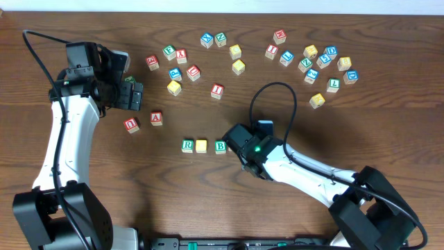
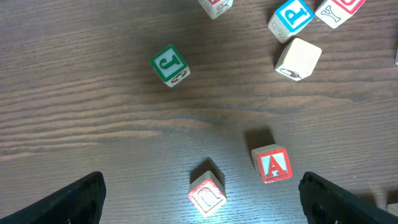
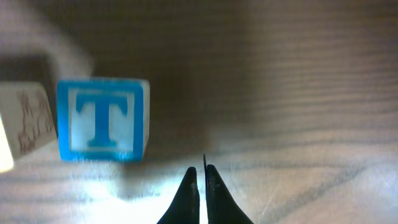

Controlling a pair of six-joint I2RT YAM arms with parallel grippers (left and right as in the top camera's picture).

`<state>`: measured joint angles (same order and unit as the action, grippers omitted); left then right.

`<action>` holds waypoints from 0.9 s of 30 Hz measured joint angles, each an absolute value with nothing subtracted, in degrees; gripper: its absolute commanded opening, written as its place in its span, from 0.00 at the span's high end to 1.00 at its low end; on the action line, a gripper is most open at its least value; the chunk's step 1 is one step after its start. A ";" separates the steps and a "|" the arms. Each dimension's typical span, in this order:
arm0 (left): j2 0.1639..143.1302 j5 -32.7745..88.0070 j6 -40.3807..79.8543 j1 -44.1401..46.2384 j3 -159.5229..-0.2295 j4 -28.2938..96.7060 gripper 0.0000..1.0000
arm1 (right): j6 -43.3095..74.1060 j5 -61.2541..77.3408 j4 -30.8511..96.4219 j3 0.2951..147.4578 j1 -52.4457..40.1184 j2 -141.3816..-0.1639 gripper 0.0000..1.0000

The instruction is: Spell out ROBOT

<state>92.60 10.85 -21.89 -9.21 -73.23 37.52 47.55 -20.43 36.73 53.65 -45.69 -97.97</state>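
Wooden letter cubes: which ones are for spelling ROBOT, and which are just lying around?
For ROBOT: green-bordered wooden R cube, yellow-faced wooden cube, green-bordered wooden B cube, blue-bordered wooden T cube.
Lying about: red-lettered wooden A cube, red-lettered wooden U cube.

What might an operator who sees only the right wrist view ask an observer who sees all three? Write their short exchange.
Operator: The T cube sits beside my shut right gripper. What is laid out already?
Observer: Overhead, the R cube, a yellow cube and the B cube stand in a row.
Operator: And the other arm?
Observer: The left gripper is open, near the red A cube and U cube.
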 measured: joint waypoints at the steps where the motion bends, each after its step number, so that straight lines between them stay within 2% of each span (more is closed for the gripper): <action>1: 92.60 10.85 -21.89 -9.21 -73.23 37.52 0.02 | 47.29 -20.53 35.62 53.65 -45.45 -97.97 0.99; 7: 92.60 10.85 -21.89 -9.21 -73.23 37.52 0.02 | 44.40 -21.02 29.89 53.74 -45.17 -97.97 0.99; 27: 92.60 10.85 -21.89 -9.21 -73.23 37.52 0.02 | 41.63 -20.32 28.99 53.74 -45.17 -97.97 0.99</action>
